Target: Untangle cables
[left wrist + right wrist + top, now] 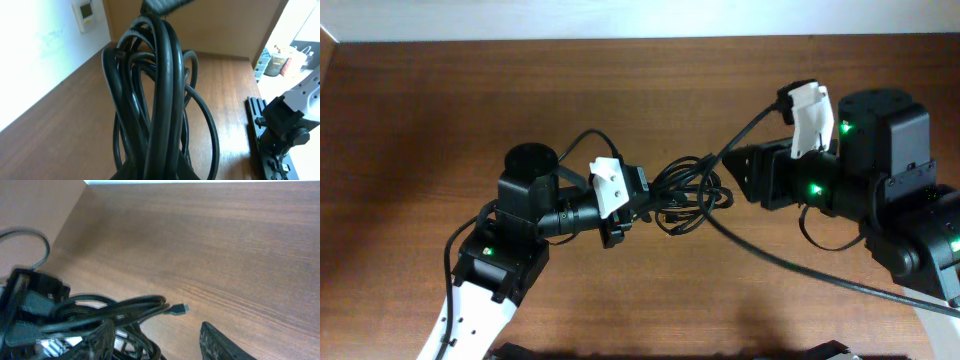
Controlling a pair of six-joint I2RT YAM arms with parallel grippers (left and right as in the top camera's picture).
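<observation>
Left tool (pixel 650 200) clenches the cables (pixel 692 192) from their left; right tool (pixel 732 178), released, sits just right; worktop (pixel 420 120) edges lie well away.

Left arm reaches in from the table's near edge, left gripper (pixel 638 198) clamped on the cables (pixel 692 192). Right arm comes from the right edge, right gripper (pixel 738 172) spread apart.

Overhead, 2 wrist close-ups on cables (pixel 685 195)
</observation>
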